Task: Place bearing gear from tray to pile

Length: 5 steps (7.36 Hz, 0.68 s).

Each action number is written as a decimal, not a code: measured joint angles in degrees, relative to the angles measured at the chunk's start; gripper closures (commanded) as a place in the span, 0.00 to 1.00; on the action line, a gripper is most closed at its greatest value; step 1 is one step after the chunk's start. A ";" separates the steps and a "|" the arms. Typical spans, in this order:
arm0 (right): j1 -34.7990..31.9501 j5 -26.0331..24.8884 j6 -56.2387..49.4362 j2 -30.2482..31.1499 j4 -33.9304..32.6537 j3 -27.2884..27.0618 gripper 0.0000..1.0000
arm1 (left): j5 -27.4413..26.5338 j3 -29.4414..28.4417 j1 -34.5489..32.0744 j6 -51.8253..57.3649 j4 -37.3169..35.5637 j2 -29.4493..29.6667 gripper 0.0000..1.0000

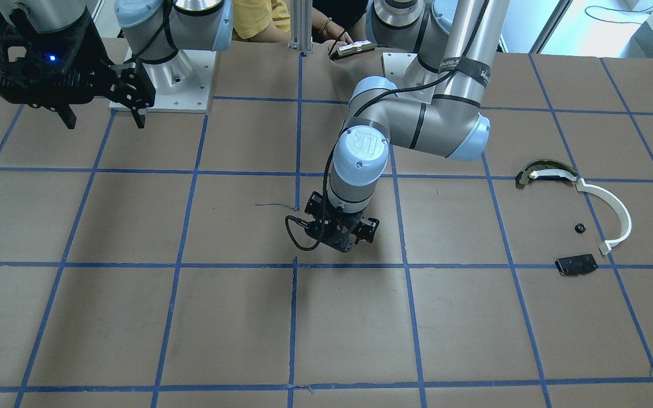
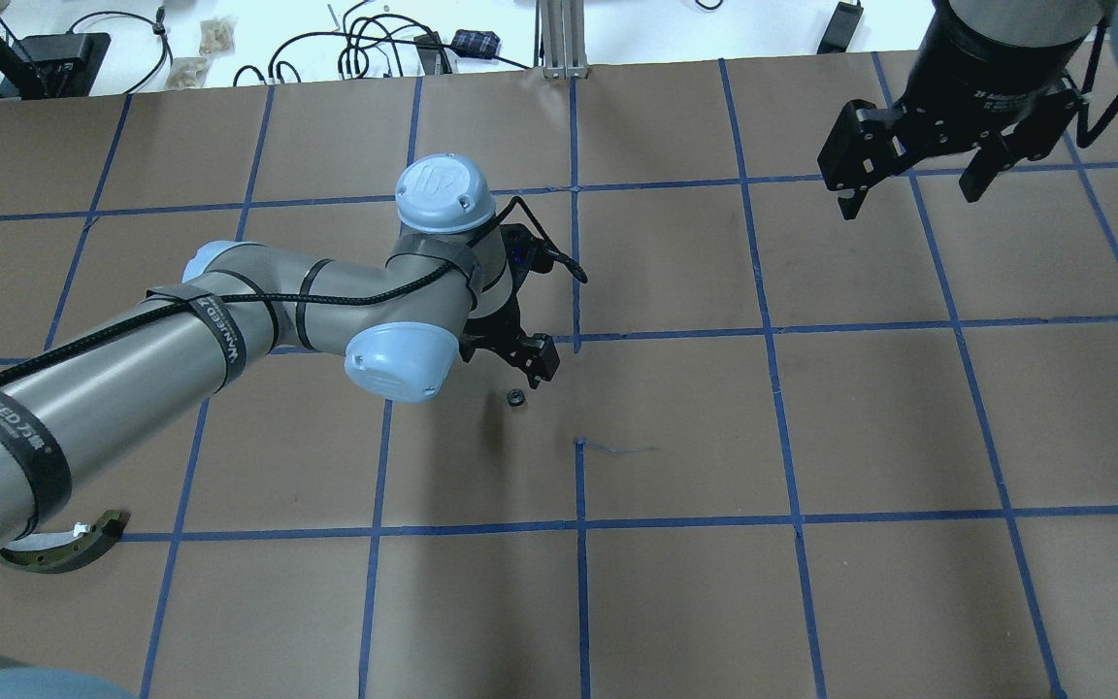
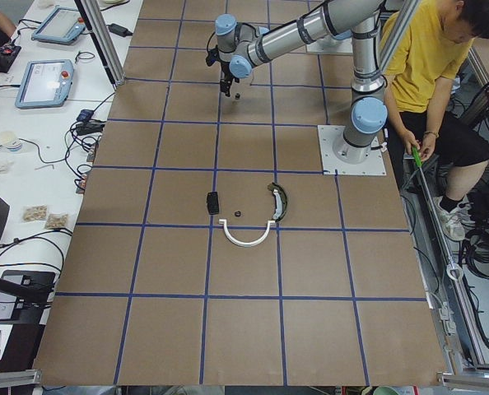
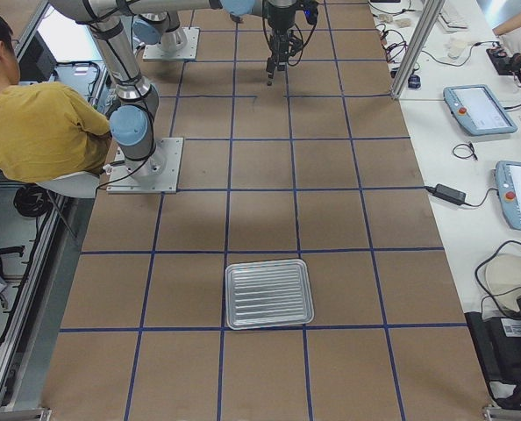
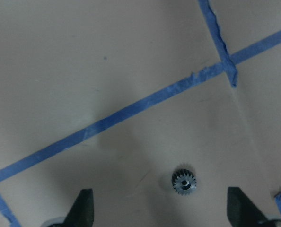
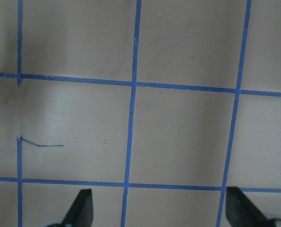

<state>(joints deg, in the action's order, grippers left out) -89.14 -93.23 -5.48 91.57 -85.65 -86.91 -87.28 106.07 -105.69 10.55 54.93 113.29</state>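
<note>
- The left tool [image 5: 159, 198] stands with its jaws spread wide; both fingers [image 5: 83, 208] show dark at the bottom edge of the left wrist view, and nothing is pinched between them.
- Neither finger touches anything. The tool points straight down at the surface [image 1: 134, 328].
- The bearing gear [image 5: 184, 182] lies on the surface in the gap between the fingers, apart from both.
- The gear lies flat, with its toothed rim all round and its centre bore facing straight up at the wrist camera. It is round, so no long axis can be told.
- A blue tape line [image 5: 131, 111] runs slantwise across the surface just beyond the gear, without touching it.
- In the overhead view the gear sits near the middle of the surface, just beside the left tool's visible finger.
- The pile lies well apart, toward the robot's left end: an olive-and-black curved piece [image 1: 547, 171] touching one end of a white arc strip [image 1: 610, 212], a small black part [image 1: 580, 228] inside the arc, and a flat black plate [image 1: 576, 264] near it.
- The tray [image 4: 269, 294] lies at the opposite end, well apart from the gear.
- The right tool [image 2: 908, 192] hangs high over its own side, with jaws spread and holding nothing.
</note>
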 measured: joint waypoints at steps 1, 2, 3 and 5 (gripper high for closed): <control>0.00 -0.01 0.14 0.00 -0.47 -0.46 0.00 | 0.12 0.01 -0.22 -0.11 -0.36 1.14 0.07; 0.03 0.00 -0.03 -0.09 -2.11 -0.69 0.00 | 0.20 0.02 -0.45 -0.25 -0.53 1.93 0.13; 0.08 0.03 -0.44 -0.13 -4.02 -1.09 0.00 | 0.27 0.02 -0.58 -0.34 -0.56 2.28 0.23; 0.05 0.31 -1.38 0.12 -5.25 -1.95 0.00 | 0.23 0.02 -0.70 -0.41 -0.45 2.53 0.47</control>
<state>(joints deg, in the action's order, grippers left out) -89.09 -92.91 -6.86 91.69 -90.90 -88.86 -87.05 106.09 -106.39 10.14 54.48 115.81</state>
